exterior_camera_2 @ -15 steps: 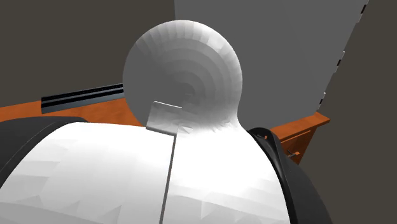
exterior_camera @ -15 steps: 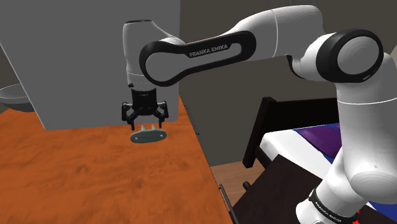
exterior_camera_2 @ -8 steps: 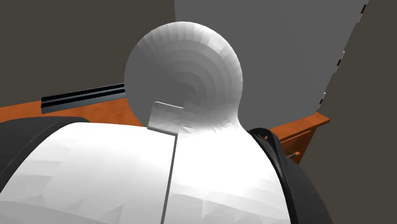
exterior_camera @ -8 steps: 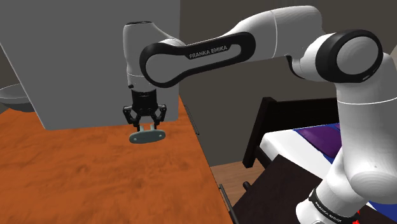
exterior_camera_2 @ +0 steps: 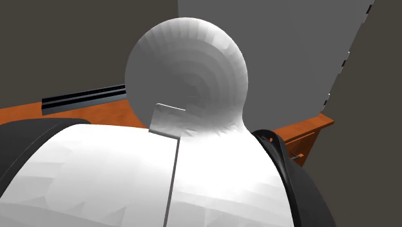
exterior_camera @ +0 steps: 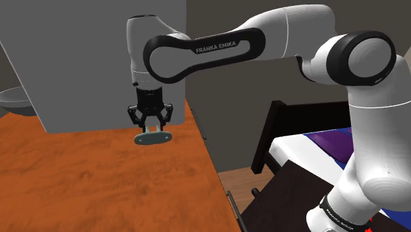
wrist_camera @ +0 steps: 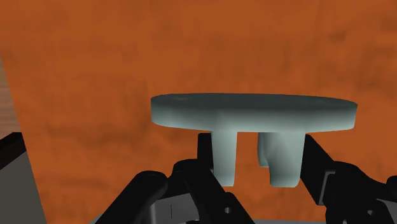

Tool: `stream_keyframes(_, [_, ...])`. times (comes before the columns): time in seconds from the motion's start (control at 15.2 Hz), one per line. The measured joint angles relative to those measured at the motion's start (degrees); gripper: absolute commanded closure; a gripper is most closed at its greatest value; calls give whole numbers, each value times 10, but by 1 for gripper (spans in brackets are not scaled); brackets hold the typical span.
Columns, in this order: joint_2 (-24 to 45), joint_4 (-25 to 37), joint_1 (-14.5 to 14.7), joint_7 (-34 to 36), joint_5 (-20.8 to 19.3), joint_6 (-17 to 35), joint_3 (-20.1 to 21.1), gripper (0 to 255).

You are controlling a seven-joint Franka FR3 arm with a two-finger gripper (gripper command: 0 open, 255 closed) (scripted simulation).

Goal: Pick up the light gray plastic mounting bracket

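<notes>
The pale grey-green mounting bracket (exterior_camera: 153, 138) is a flat oval plate with three short prongs on top. In the shoulder view it hangs just over the orange wooden table (exterior_camera: 99, 184), close to the table's right edge. My black gripper (exterior_camera: 152, 128) points straight down and is shut on the prongs. In the wrist view the bracket's plate (wrist_camera: 254, 111) lies across the fingertips (wrist_camera: 205, 151), and the gripper (wrist_camera: 257, 162) clasps the prongs from either side. The orange table shows behind the plate.
A tall grey box (exterior_camera: 92, 59) stands on the table right behind the gripper. A grey bowl (exterior_camera: 13, 99) sits at the shoulder view's far left. Past the table's right edge (exterior_camera: 214, 168) are a dark chair (exterior_camera: 290, 118) and a bed (exterior_camera: 316, 148). My white arm (exterior_camera_2: 187, 84) blocks the second exterior view.
The fingers have come together from open onto the bracket's prongs. The gripper and the bracket have since risen slightly off the table.
</notes>
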Motion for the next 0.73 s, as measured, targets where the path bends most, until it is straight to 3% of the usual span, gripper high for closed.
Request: stream_keyframes(0.73, [-3, 78, 10, -6, 4, -79, 3, 255])
